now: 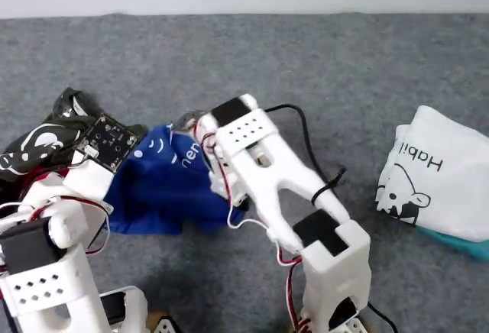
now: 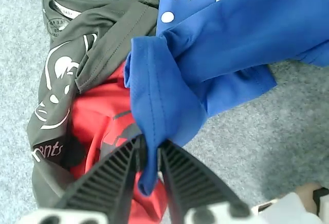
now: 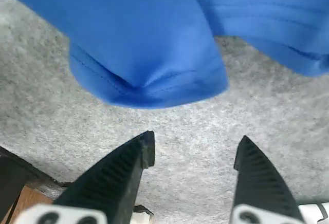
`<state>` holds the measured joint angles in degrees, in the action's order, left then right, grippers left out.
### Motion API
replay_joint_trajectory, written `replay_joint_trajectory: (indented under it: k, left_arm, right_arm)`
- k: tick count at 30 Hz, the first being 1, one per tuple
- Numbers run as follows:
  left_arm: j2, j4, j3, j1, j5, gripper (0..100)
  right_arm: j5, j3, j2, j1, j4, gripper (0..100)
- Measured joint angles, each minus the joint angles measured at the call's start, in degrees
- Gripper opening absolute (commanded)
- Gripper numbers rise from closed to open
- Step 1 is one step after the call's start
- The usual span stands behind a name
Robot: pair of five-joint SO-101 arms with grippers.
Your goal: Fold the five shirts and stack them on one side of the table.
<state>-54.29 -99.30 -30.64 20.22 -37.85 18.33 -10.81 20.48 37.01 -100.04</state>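
A blue shirt (image 1: 157, 184) lies crumpled on the grey carpet between the two arms. My left gripper (image 2: 149, 154) is shut on a sleeve or edge of this blue shirt (image 2: 216, 44), lifting a fold of it. Beneath and beside it lie a red shirt (image 2: 100, 121) and a dark olive shirt (image 2: 77, 64) with white print. My right gripper (image 3: 195, 149) stands open just above the carpet, with a blue shirt (image 3: 149, 49) fold hanging in front of it, untouched. A folded white shirt (image 1: 439, 176) rests on a teal one (image 1: 466, 245) at the right.
The dark shirt (image 1: 53, 138) bunches at the left edge by the left arm. The carpet (image 1: 306, 66) stretches open behind and between the piles. The right arm's white body (image 1: 283, 195) and cables cross the middle.
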Motion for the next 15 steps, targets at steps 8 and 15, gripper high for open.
replay_joint_trajectory:
  k: [8, 15]
  left_arm:
    - [0.0, -0.1, 0.0, 0.0, 0.1, 0]
    - [0.0, -0.1, 0.0, 0.0, 0.1, 0]
  right_arm:
    - [-0.4, 0.0, 0.0, 2.7, 7.6, 26.4]
    - [-0.4, 0.0, 4.1, 2.7, 12.2, 26.4]
